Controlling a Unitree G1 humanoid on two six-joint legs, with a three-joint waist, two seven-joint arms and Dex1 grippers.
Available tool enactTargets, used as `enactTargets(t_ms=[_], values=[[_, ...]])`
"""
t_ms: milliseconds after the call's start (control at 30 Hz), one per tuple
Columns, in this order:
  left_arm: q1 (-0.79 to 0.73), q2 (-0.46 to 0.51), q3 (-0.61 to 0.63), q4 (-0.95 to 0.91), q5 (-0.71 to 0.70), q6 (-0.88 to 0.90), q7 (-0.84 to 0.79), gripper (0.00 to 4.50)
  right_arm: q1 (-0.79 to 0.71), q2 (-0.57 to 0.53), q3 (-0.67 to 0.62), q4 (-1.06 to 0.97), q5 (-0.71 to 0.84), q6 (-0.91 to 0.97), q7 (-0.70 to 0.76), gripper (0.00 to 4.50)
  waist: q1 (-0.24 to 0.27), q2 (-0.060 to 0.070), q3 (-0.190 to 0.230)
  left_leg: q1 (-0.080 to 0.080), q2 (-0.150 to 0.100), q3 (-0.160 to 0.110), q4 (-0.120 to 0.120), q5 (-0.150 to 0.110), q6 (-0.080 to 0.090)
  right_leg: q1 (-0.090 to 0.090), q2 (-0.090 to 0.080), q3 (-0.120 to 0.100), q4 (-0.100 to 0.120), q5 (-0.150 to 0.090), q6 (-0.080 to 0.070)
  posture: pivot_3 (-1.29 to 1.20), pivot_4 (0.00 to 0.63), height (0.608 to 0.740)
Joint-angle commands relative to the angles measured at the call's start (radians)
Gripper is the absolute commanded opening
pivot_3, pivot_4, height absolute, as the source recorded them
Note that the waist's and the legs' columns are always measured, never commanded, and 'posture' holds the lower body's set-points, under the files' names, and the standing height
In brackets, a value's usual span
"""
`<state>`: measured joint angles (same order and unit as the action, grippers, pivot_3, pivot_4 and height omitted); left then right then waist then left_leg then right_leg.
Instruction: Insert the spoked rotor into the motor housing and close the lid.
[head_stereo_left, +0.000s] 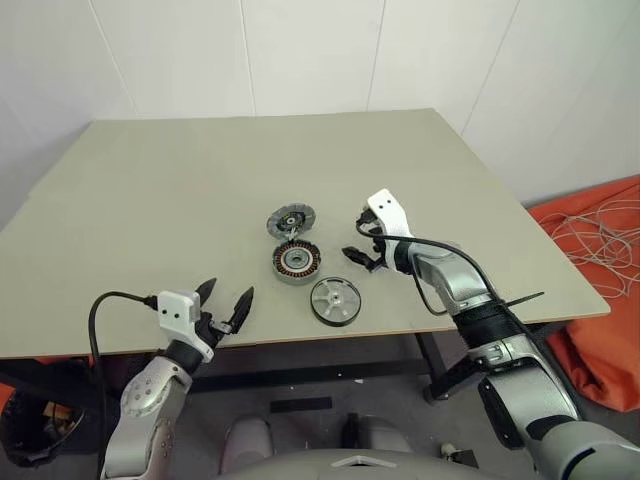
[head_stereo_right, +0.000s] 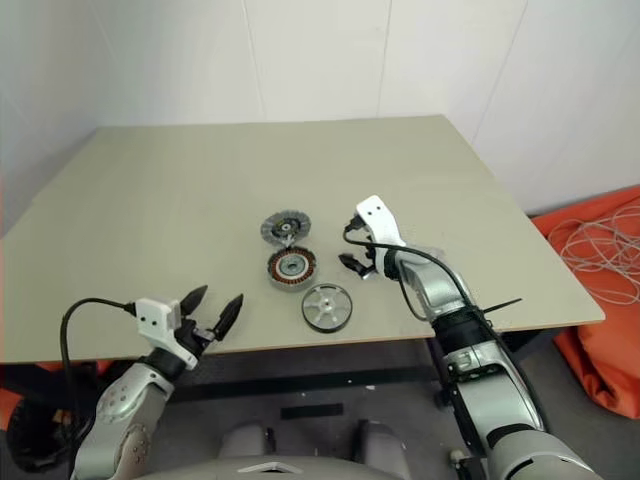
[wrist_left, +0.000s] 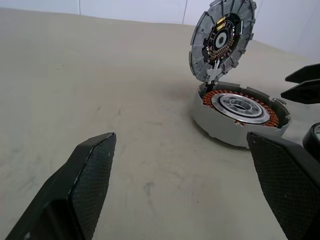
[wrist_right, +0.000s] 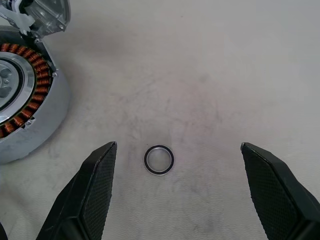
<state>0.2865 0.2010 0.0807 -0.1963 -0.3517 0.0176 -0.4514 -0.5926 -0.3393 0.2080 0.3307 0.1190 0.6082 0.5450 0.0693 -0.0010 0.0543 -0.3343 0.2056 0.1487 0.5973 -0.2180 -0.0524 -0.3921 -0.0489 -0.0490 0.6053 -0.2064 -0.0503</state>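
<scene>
The motor housing (head_stereo_left: 297, 261), a grey round case with copper windings around a silver centre, sits mid-table. Its lid (head_stereo_left: 291, 220), a ribbed grey disc, stands tipped up on a hinge at the housing's far side (wrist_left: 222, 37). The silver spoked rotor (head_stereo_left: 334, 300) lies flat on the table just in front and to the right of the housing. My right gripper (head_stereo_left: 358, 241) hovers open, angled down, right of the housing, over a small metal ring (wrist_right: 159, 160) lying between its fingers. Near the table's front edge my left gripper (head_stereo_left: 226, 298) is open and level, pointing at the housing (wrist_left: 240, 107).
The beige table (head_stereo_left: 180, 190) has a front edge close under my left gripper. An orange cloth with white cables (head_stereo_left: 600, 240) lies on the floor to the right. A white wall stands behind the table.
</scene>
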Motion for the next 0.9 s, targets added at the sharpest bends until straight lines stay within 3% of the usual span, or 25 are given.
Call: enactTargets(t_ms=[33, 700, 800, 900], values=[[-0.008, -0.004, 0.005, 0.008, 0.001, -0.043, -0.015, 4.46, -0.032, 0.012, -0.019, 0.014, -0.012, -0.041, 0.003, 4.50, 0.000, 0.000, 0.000, 0.000, 0.000, 0.000, 0.000, 0.000, 0.000, 0.000, 0.000, 0.000, 0.000, 0.000, 0.000, 0.00, 0.000, 0.740], [-0.013, -0.011, 0.000, 0.035, 0.005, -0.060, -0.024, 4.46, 0.000, 0.043, -0.006, 0.072, -0.054, -0.078, 0.013, 4.50, -0.001, 0.000, 0.000, 0.000, 0.000, 0.000, 0.000, 0.000, 0.000, 0.000, 0.000, 0.000, 0.000, 0.000, 0.000, 0.00, 0.000, 0.740], [-0.013, -0.011, -0.003, 0.022, 0.006, -0.050, -0.017, 4.50, 0.003, 0.048, -0.007, 0.070, -0.057, -0.075, 0.011, 3.90, -0.001, 0.000, 0.000, 0.001, 0.000, 0.000, 0.000, 0.000, 0.000, 0.000, 0.000, 0.000, 0.000, 0.000, 0.000, 0.00, 0.000, 0.740], [-0.014, -0.011, -0.006, 0.008, 0.006, -0.041, -0.010, 4.50, 0.002, 0.053, -0.011, 0.066, -0.058, -0.072, 0.010, 2.87, -0.001, 0.000, 0.000, 0.001, 0.000, 0.000, 0.000, 0.000, 0.000, 0.001, 0.000, 0.000, 0.000, 0.000, 0.000, 0.00, 0.000, 0.740]])
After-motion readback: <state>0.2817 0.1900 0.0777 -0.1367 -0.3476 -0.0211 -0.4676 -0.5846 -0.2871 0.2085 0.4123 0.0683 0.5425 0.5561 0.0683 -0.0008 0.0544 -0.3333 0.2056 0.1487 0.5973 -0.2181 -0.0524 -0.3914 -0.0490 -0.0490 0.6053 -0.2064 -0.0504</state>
